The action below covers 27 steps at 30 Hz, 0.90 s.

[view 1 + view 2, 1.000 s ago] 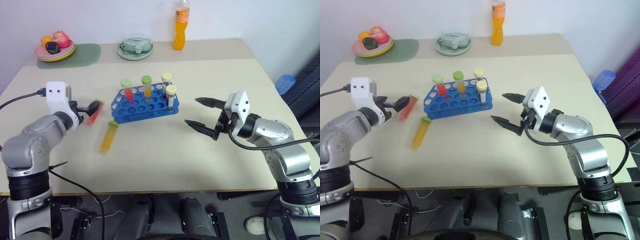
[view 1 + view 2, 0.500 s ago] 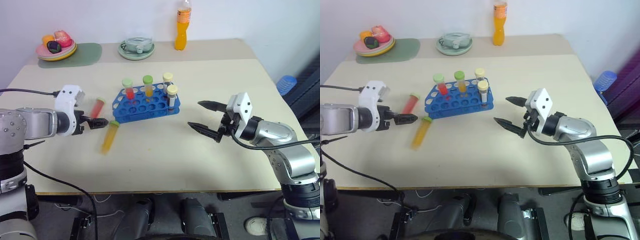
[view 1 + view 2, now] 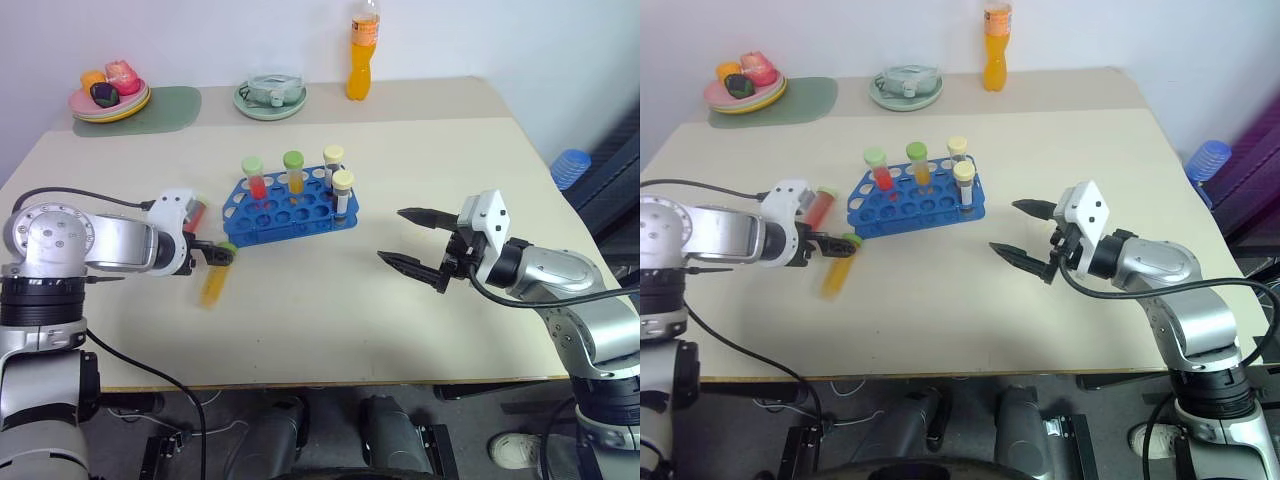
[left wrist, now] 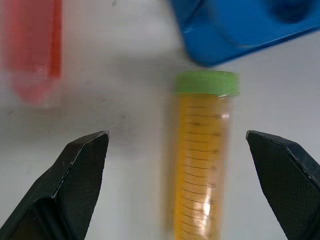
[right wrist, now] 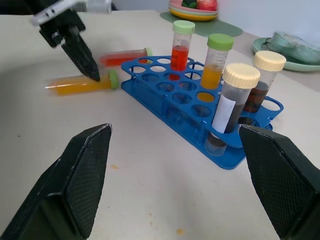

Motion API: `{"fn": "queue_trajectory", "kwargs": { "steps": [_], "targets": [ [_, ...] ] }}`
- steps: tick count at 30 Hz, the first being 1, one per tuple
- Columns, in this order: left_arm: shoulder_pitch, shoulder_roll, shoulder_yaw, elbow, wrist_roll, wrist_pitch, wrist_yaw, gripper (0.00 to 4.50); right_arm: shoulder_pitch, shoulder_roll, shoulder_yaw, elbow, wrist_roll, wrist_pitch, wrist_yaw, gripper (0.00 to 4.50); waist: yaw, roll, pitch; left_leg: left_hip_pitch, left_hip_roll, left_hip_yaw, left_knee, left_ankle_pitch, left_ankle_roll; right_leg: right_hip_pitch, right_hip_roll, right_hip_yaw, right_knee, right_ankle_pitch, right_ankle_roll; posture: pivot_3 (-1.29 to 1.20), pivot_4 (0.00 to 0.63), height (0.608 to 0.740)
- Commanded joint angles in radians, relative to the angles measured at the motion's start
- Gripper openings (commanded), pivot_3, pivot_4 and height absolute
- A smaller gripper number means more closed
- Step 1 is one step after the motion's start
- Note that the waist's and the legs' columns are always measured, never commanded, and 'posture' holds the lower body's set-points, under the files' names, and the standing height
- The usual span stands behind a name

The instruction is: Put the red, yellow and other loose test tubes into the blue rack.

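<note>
Since a second ago, left pincer has swung in and dropped from beside the red tube to the cap end of the yellow-orange tube, fingers now pointing steeply down; right pincer has hardly shifted. Left pincer is spread wide and empty, and in the left wrist view the yellow tube lies lengthwise between the two fingertips, green cap toward the blue rack. Right pincer is also spread and empty, hovering over bare bench well right of the rack. Yellow tube lies flat just left of the rack's near corner; red tube lies flat just beyond it, partly behind the left arm. Four capped tubes already stand in the rack. Handling guess: small, light, rigid plastic, smooth and round, so likely to roll or squirt out of a pinch; best taken across the barrel just below the cap, leaving the bottom end free to drop into a hole. Room: near bench open on all sides, front edge well clear; rack corner sits close to the yellow cap, so closing fingers could nudge it. Far side holds a pale green dish, an orange bottle and a fruit plate, all well apart.
</note>
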State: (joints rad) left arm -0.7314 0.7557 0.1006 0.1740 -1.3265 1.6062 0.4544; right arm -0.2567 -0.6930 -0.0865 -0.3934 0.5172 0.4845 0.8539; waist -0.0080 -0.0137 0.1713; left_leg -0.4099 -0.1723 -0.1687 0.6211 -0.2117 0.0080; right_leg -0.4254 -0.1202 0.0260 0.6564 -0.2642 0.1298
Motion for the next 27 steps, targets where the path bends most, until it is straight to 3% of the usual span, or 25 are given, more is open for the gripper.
{"fn": "queue_trajectory", "kwargs": {
  "steps": [1, 3, 6, 12, 13, 18, 22, 25, 27],
  "targets": [
    [-0.037, -0.013, 0.014, 0.036, -0.037, 0.008, 0.081, 4.50, -0.001, -0.012, -0.028, -0.051, 0.021, 0.012, -0.010, 4.15, 0.001, 0.000, 0.000, 0.000, 0.000, 0.000, 0.000, 0.000, 0.000, 0.000, 0.000, 0.000, 0.000, 0.000, 0.000, 0.00, 0.150, 0.740],
    [-0.044, -0.032, 0.011, 0.071, -0.052, 0.008, 0.113, 4.50, -0.002, -0.014, -0.030, -0.057, 0.025, 0.021, -0.013, 4.15, 0.001, 0.000, 0.000, 0.000, 0.000, 0.000, 0.001, 0.000, 0.000, 0.000, 0.000, 0.000, 0.000, 0.000, 0.000, 0.00, 0.150, 0.740],
    [-0.053, -0.064, 0.004, 0.123, -0.050, 0.008, 0.144, 3.69, -0.001, -0.016, -0.031, -0.066, 0.030, 0.035, -0.019, 4.19, 0.001, 0.000, -0.001, 0.000, 0.000, 0.000, 0.001, 0.000, -0.001, 0.000, 0.000, 0.000, 0.000, 0.000, 0.000, 0.00, 0.150, 0.740],
    [-0.072, -0.094, 0.006, 0.188, -0.062, 0.008, 0.189, 0.95, 0.005, -0.020, -0.031, -0.076, 0.038, 0.050, -0.017, 4.19, 0.016, 0.000, -0.001, 0.000, 0.000, 0.001, 0.002, 0.000, -0.001, 0.001, 0.000, 0.000, 0.000, 0.000, 0.000, 0.00, 0.150, 0.740],
    [-0.070, -0.096, 0.009, 0.189, -0.064, 0.008, 0.194, 0.78, 0.006, -0.020, -0.032, -0.075, 0.038, 0.049, -0.016, 4.19, 0.019, 0.000, -0.001, 0.000, 0.000, 0.001, 0.002, 0.000, -0.001, 0.001, 0.000, 0.000, 0.000, 0.000, 0.000, 0.00, 0.150, 0.740],
    [-0.035, -0.069, 0.031, 0.150, -0.151, 0.008, 0.200, 0.78, 0.000, -0.017, -0.023, -0.054, 0.026, 0.040, -0.010, 4.19, 0.019, 0.000, -0.001, 0.000, 0.000, 0.002, 0.005, -0.001, -0.003, 0.001, 0.000, 0.000, 0.000, 0.000, 0.000, 0.00, 0.150, 0.740],
    [0.062, 0.033, 0.049, -0.042, -0.230, 0.008, 0.096, 0.78, -0.008, -0.019, -0.019, -0.033, 0.020, 0.030, 0.004, 4.19, 0.012, -0.001, -0.001, -0.001, 0.001, 0.003, 0.006, -0.001, -0.004, 0.001, 0.000, 0.001, 0.000, 0.000, 0.000, 0.00, 0.150, 0.740],
    [0.170, 0.123, 0.043, -0.269, -0.162, 0.005, -0.213, 0.78, -0.008, -0.020, -0.019, -0.018, 0.016, 0.021, 0.015, 4.19, 0.014, -0.001, -0.001, -0.001, 0.002, 0.003, 0.006, -0.001, -0.004, 0.000, 0.001, 0.002, 0.000, 0.000, 0.000, 0.00, 0.150, 0.740],
    [0.280, 0.159, 0.069, -0.403, -0.074, -0.148, -0.498, 0.78, 0.001, -0.020, -0.018, -0.012, 0.014, 0.016, 0.020, 4.19, 0.014, 0.000, -0.001, -0.001, 0.002, 0.004, 0.006, -0.002, -0.004, 0.000, 0.001, 0.002, 0.000, 0.000, -0.001, 0.00, 0.150, 0.740]
  ]
}}
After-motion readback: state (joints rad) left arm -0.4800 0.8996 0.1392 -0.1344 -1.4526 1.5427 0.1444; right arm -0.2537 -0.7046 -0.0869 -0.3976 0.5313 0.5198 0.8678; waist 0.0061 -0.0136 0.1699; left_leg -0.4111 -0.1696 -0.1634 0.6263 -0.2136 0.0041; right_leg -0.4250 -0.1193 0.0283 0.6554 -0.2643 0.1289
